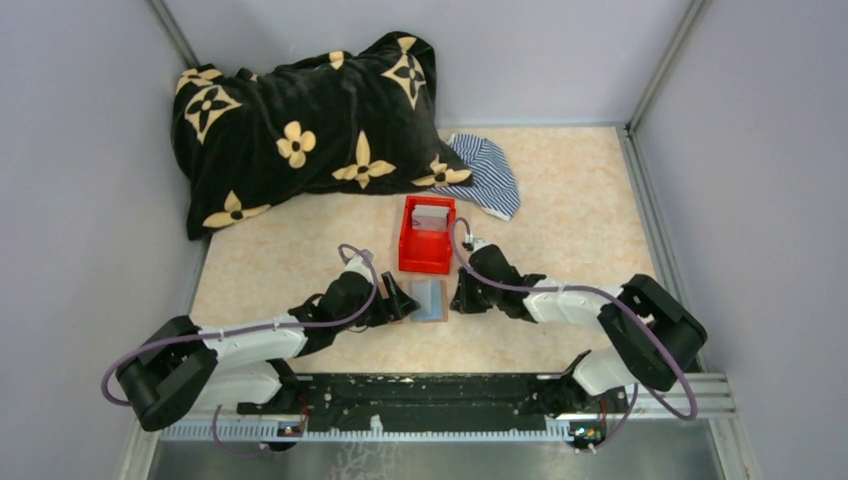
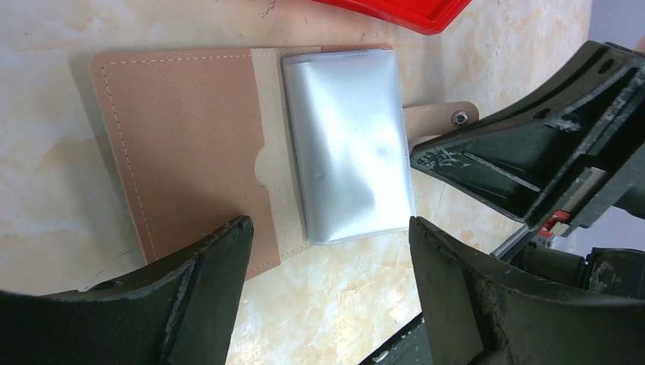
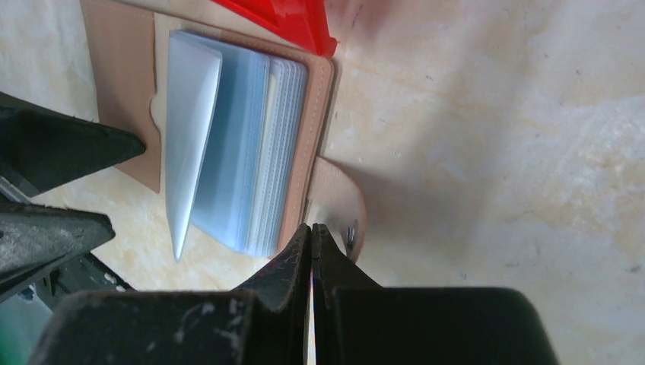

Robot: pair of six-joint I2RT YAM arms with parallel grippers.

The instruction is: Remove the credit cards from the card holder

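Bright even light, soft shadows, white glare across the card holder, slight foreground blur in wrist views.

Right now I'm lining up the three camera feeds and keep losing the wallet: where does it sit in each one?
Top view: the wallet lies open at centre, directly below the red bin.
Left wrist view: the wallet fills the upper left and centre, brown flap left, clear sleeves right.
Right wrist view: the wallet is upper left, sleeves fanned.
Shared landmark: the red bin, at the top edge of both wrist views.
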